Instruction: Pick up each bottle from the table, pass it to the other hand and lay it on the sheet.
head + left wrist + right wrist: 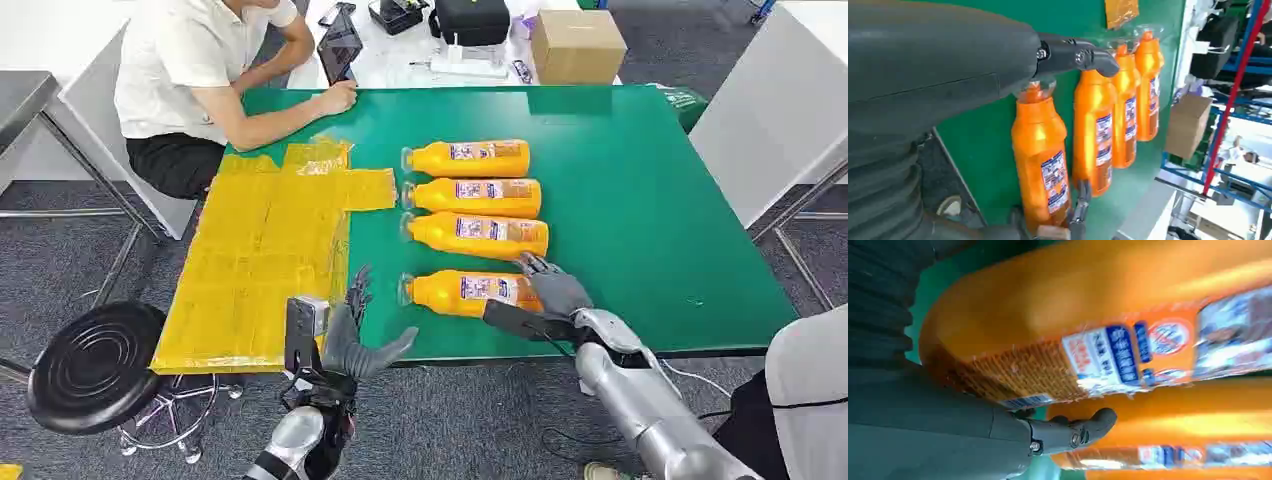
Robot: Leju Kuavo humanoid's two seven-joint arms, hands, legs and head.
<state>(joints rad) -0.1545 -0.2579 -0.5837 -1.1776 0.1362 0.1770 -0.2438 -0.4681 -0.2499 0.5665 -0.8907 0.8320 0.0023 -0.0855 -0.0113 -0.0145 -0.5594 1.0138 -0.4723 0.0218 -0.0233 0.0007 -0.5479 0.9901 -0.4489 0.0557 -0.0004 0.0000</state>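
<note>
Flanking nearest bottle [468, 291]: right robot hand [548, 298] open at its base, left robot hand [350, 330] spread empty.

Grey speckled carpet floor [480, 430] runs under everything. The green tabletop [640, 180] sits centre, and a round black stool [95, 365] on a chrome wheeled base stands off its near left corner. A person in a white shirt [190, 60] sits at the far left corner. Beyond, a white desk [400, 65] carries a brown cardboard box [577, 45] and a black case [470, 20]. White tables flank both sides. Blue metal shelving [1228, 100] shows in the left wrist view.
</note>
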